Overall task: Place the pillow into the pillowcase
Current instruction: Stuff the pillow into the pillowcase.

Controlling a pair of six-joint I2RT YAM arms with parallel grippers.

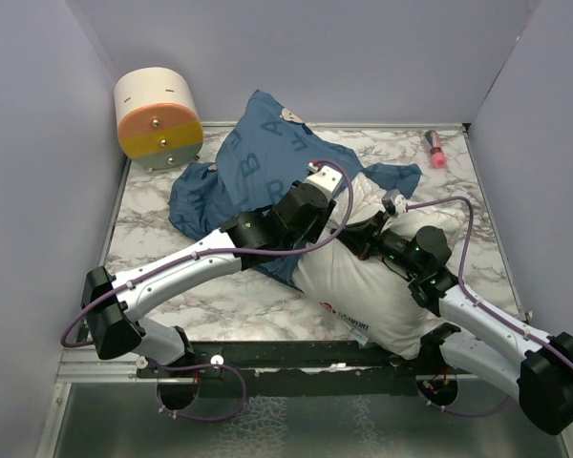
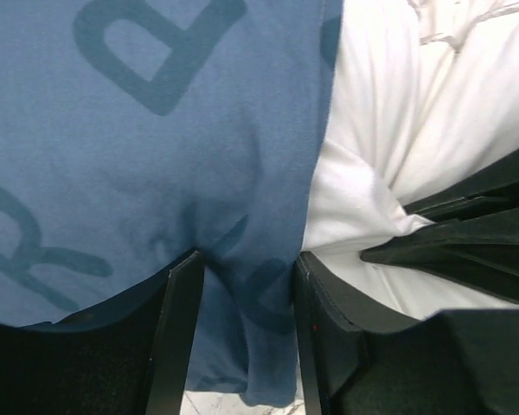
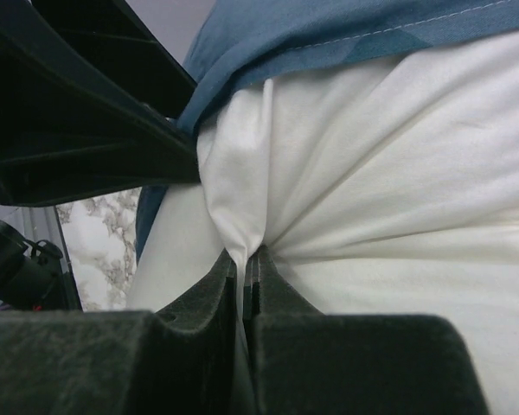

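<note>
The left gripper (image 2: 245, 259), jaws half-open, straddles the pillowcase (image 2: 138, 173) hem, with the pillow (image 2: 398, 130) just right. The right gripper (image 3: 246, 257) pinches pillow cloth.

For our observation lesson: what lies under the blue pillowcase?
The pillow, left end only; the rest sticks out, pinched by the right gripper. Whether it sits inside or merely beneath is hidden.

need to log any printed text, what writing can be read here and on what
"R": large letter printed on the pillowcase
"B": another large letter on it
pillow label: red mark and dark print, too small to read
more large letters on the pillowcase, "A" among them
</note>
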